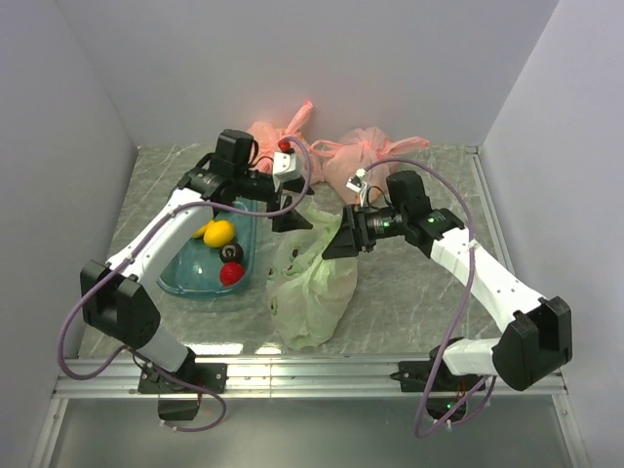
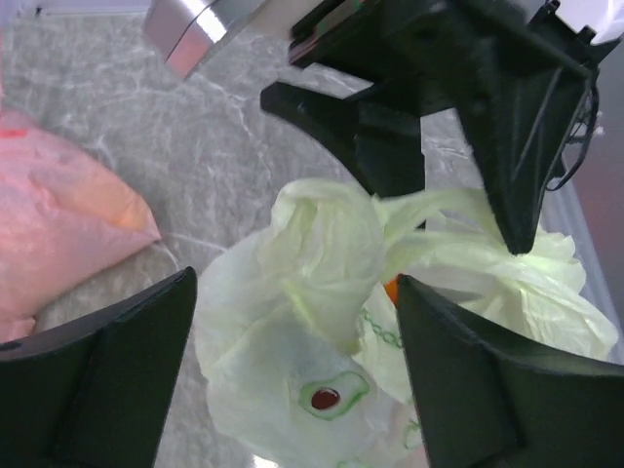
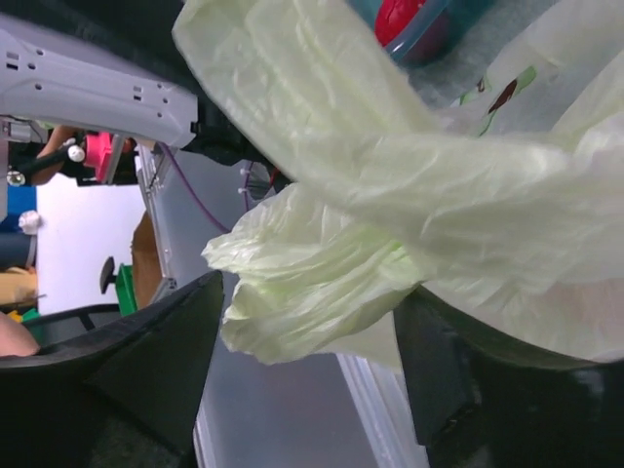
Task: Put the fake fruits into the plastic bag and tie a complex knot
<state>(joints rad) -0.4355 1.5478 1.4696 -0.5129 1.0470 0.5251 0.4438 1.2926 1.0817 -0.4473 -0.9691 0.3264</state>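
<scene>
**Two open grippers at the top of the plastic bag, most fruits not yet inside**

From above, the pale green plastic bag [image 1: 314, 288] lies slumped on the bench [image 1: 419, 292] between the arms. The left gripper [image 1: 285, 213] and the right gripper [image 1: 343, 239] hang at its top. Beside it a teal tub [image 1: 195, 283] holds yellow lemons [image 1: 219, 232], a dark fruit [image 1: 231, 253] and a red fruit [image 1: 231, 274]. Two knotted pink bags [image 1: 366, 161] lie behind. At the left wrist, the fingers [image 2: 107, 370] stand wide apart over the crumpled film and hold nothing. Inside the bag shows an orange thing [image 2: 390, 289], maybe a fruit. At the right wrist, a handle fold [image 3: 322, 283] lies between parted fingers [image 3: 146, 370], apparently not pinched. The film looks light, soft and slippery, so I would take it at a bunched handle. The fruits look hard and glossy and may roll.
</scene>
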